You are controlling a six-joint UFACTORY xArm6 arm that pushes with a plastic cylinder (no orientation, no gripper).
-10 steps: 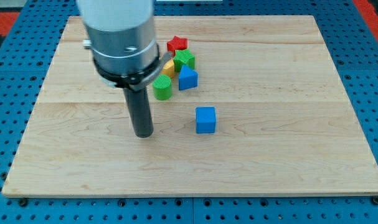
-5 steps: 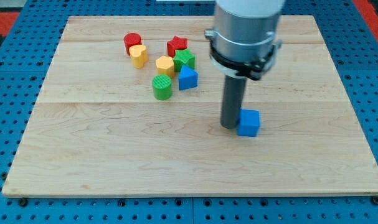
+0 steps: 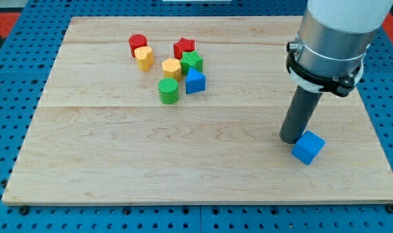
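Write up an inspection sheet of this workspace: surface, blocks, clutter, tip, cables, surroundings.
Surface: pale wooden board, lying flat.
Blocks: blue cube alone at the view's lower right, turned corner-on. Cluster at the view's upper left: red cylinder, yellow block, red star, second yellow block, green block, blue block, green cylinder.
Clutter: nothing seen.
Tip: my tip stands against the blue cube's left side, far from the cluster.
Cables: nothing seen.
Surroundings: blue perforated table around the board.
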